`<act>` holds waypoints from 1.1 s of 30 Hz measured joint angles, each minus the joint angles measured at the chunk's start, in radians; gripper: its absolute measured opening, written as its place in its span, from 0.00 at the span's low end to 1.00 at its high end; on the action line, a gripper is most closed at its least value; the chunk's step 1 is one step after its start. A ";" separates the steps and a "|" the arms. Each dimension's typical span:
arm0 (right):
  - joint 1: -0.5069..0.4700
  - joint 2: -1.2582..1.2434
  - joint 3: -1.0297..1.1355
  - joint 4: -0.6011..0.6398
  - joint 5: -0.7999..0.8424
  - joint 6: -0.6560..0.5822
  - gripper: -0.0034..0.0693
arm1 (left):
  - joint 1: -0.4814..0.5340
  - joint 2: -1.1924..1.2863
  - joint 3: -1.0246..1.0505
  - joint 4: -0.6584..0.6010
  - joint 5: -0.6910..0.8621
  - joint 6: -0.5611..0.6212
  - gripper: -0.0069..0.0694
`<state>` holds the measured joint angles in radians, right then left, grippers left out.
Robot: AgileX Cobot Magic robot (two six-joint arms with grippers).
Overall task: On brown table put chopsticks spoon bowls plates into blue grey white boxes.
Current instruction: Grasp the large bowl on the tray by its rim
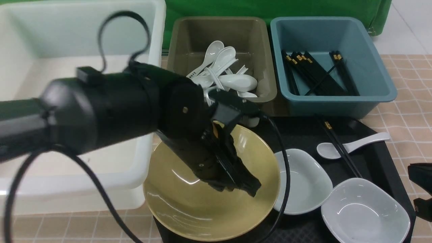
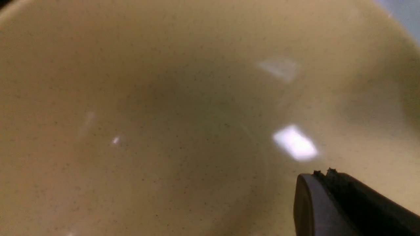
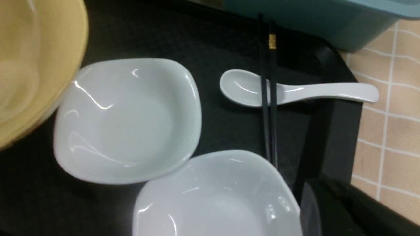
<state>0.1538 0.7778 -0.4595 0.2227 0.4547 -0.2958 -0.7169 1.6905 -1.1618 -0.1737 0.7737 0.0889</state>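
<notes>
The large mustard-yellow bowl (image 1: pixel 189 202) sits at the black tray's left end, and its inside (image 2: pixel 164 114) fills the left wrist view. My left gripper (image 1: pixel 251 189) is shut and empty, with its tips (image 2: pixel 323 172) just above the bowl's inner wall. Two white plates (image 1: pixel 303 182) (image 1: pixel 366 214) lie on the tray, as the right wrist view also shows (image 3: pixel 128 121) (image 3: pixel 213 200). A pair of black chopsticks (image 1: pixel 341 150) (image 3: pixel 269 98) lies across a white spoon (image 1: pixel 357 143) (image 3: pixel 311 91). My right gripper (image 1: pixel 422 192) (image 3: pixel 320 188) is almost shut beside the nearer plate.
The milky-white box (image 1: pixel 77 40) stands at the left, touching the bowl's side. The grey box (image 1: pixel 189 37) holds several white spoons. The blue box (image 1: pixel 371 67) (image 3: pixel 311 16) holds several chopsticks. The black tray (image 1: pixel 381 162) lies on the brown table (image 1: pixel 411 111). My left arm's cable hangs in front.
</notes>
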 joint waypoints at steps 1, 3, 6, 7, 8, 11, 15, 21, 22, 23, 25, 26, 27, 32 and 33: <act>0.005 0.000 0.000 0.006 0.000 0.000 0.10 | 0.000 0.032 0.000 -0.001 -0.001 0.002 0.08; 0.009 0.000 0.000 0.013 0.000 0.000 0.10 | 0.000 0.070 0.000 -0.017 -0.004 0.016 0.08; 0.011 0.000 0.000 0.016 0.000 0.000 0.10 | 0.000 0.107 0.000 -0.101 -0.008 0.078 0.08; 0.011 0.000 0.000 0.016 0.002 0.000 0.10 | 0.000 0.116 0.000 -0.146 -0.009 0.118 0.08; 0.011 0.000 0.000 0.016 0.005 0.000 0.10 | 0.000 0.122 -0.002 -0.191 -0.014 0.167 0.08; 0.011 0.000 0.000 0.017 0.011 0.000 0.10 | 0.000 0.133 -0.010 -0.355 -0.016 0.325 0.08; 0.011 0.000 0.000 0.024 0.011 0.000 0.10 | 0.000 0.136 -0.044 -0.548 0.019 0.488 0.08; 0.011 0.000 0.001 0.027 0.017 0.000 0.10 | 0.015 0.116 -0.224 -0.376 0.136 0.419 0.14; 0.011 0.000 0.001 0.027 0.017 0.000 0.10 | 0.020 0.111 -0.258 -0.308 0.155 0.384 0.16; 0.011 0.000 0.001 0.027 0.020 0.000 0.10 | 0.023 0.102 -0.289 -0.198 0.173 0.345 0.20; 0.011 0.000 0.001 0.027 0.021 0.000 0.10 | 0.031 0.091 -0.330 -0.016 0.199 0.264 0.29; 0.011 0.000 0.001 0.027 0.022 0.000 0.10 | 0.032 0.091 -0.339 0.049 0.205 0.225 0.33; 0.011 0.000 0.001 0.027 0.022 0.000 0.10 | 0.036 0.091 -0.340 0.123 0.204 0.191 0.38; 0.015 0.000 0.001 0.032 0.022 0.000 0.10 | 0.062 0.146 -0.338 0.315 0.181 0.096 0.58; 0.015 0.000 0.001 0.032 0.022 0.000 0.10 | 0.062 0.154 -0.338 0.318 0.178 0.093 0.58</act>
<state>0.1684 0.7778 -0.4587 0.2548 0.4764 -0.2958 -0.6551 1.8449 -1.5003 0.1444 0.9520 0.1817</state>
